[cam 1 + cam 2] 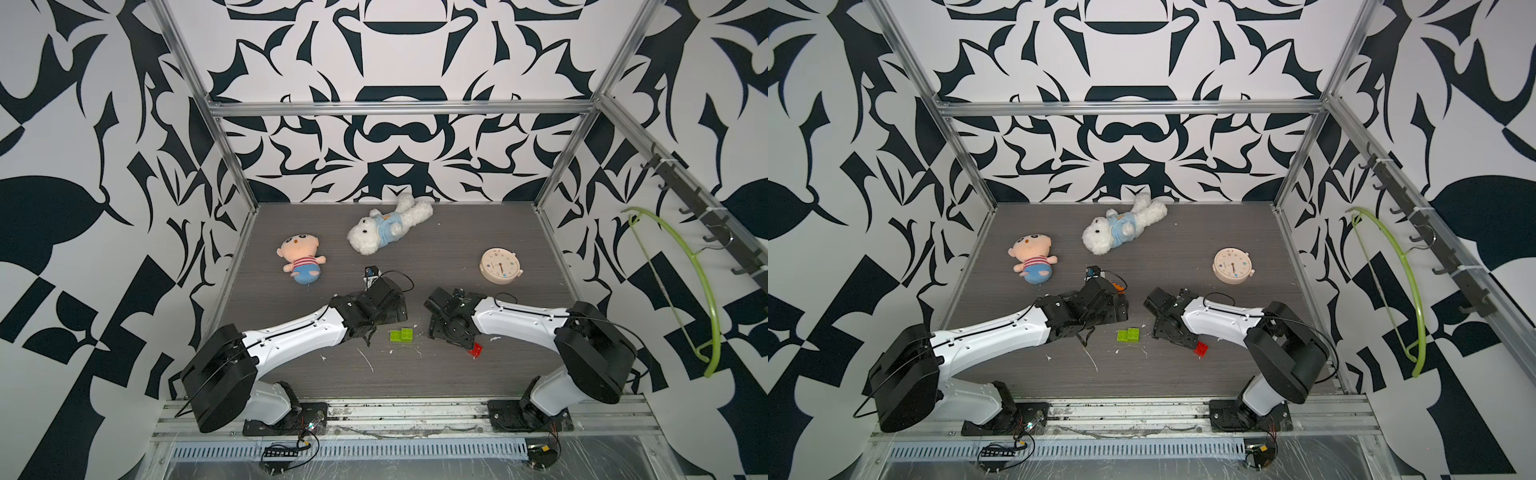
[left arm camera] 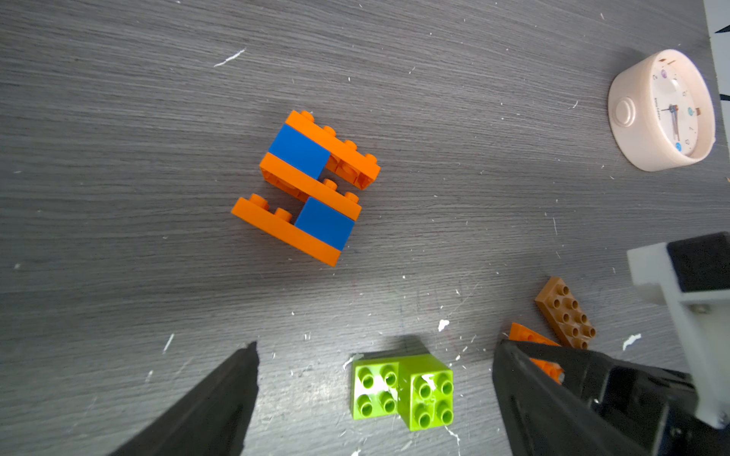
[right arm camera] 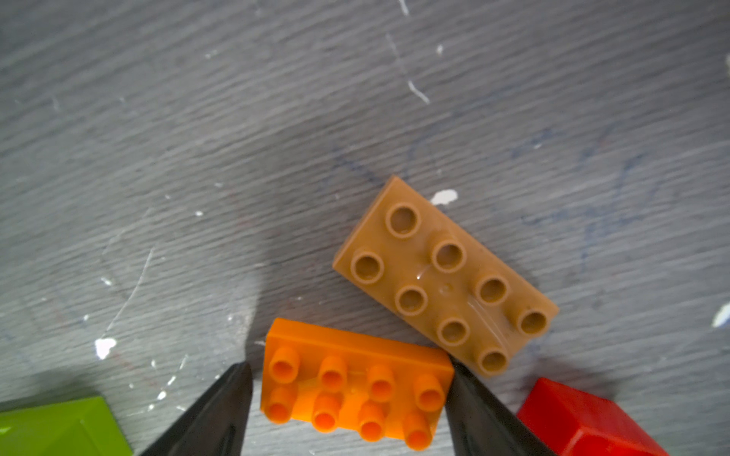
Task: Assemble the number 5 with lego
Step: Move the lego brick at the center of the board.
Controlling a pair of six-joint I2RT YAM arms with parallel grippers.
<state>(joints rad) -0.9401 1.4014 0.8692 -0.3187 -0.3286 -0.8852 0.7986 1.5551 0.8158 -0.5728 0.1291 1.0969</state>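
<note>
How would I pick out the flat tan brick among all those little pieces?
Find the right gripper over the grey table. It straddles a flat orange plate, and the tan plate lies just beyond, by its corner. Both are thin with eight studs, but this is the only tan piece, and it is flatter than the red brick nearby.

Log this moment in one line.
left hand: open, by green bricks | right hand: astride orange brick, grip unclear | orange-blue 5: lying free

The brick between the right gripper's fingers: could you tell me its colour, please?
The brick is orange; the right wrist view shows it best.
</note>
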